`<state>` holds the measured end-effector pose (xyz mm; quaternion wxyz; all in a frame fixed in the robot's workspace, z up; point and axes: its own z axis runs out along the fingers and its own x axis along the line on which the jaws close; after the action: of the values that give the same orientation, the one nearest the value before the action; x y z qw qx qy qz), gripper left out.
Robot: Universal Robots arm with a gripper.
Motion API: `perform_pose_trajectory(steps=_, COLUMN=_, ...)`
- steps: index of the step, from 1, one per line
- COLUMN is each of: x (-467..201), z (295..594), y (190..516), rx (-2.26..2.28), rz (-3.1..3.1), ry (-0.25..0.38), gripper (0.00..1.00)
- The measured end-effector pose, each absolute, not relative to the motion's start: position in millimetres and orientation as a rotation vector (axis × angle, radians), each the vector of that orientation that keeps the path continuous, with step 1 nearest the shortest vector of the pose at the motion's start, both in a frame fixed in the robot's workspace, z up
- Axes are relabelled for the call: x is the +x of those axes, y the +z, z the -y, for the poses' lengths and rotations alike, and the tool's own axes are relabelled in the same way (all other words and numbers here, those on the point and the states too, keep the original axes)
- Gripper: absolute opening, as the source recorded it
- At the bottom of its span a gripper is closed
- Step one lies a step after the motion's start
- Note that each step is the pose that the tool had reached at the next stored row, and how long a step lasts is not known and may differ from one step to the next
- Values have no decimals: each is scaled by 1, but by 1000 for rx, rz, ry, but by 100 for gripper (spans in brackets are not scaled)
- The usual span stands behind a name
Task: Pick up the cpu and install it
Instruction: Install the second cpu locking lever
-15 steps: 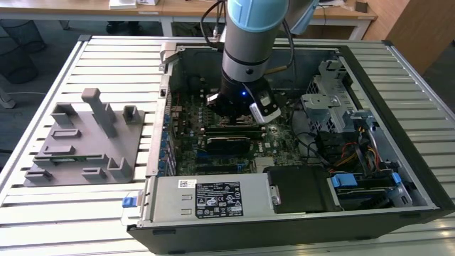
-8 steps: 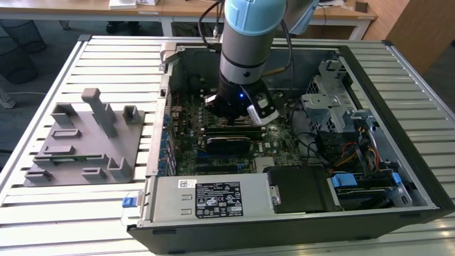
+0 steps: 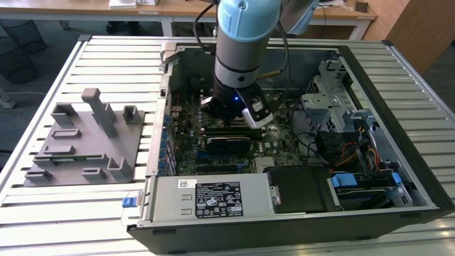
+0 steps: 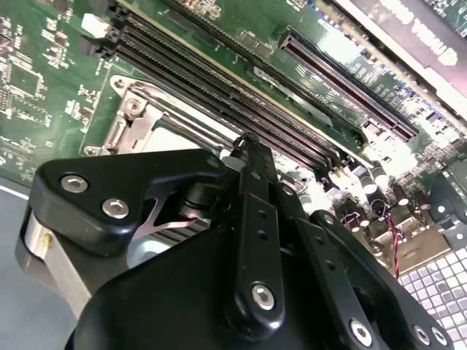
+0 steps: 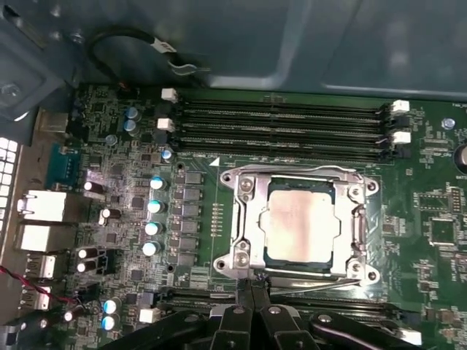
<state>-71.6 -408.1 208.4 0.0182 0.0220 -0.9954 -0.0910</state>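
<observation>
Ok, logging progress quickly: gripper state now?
Gripper: shut, holding nothing; the cpu sits in its socket on the motherboard.

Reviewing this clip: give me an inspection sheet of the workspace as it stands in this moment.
Surface: slatted white table carrying an open computer case.
Job's things: cpu lies flat inside the socket frame on the motherboard.
Clutter: grey fixture block on the table at the exterior view's left.
Grippers: gripper low over the board at the socket's edge, fingers together, holding nothing.
Cables: coloured wire bundle inside the case; black cable along the arm.
Surroundings: desks behind the table.
</observation>
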Motion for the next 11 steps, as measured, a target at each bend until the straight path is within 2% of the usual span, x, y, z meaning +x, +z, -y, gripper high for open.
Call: perform_pose_trajectory(steps=11, x=-82, z=413, y=202, rx=69, rz=3091, ry=-291, gripper=11)
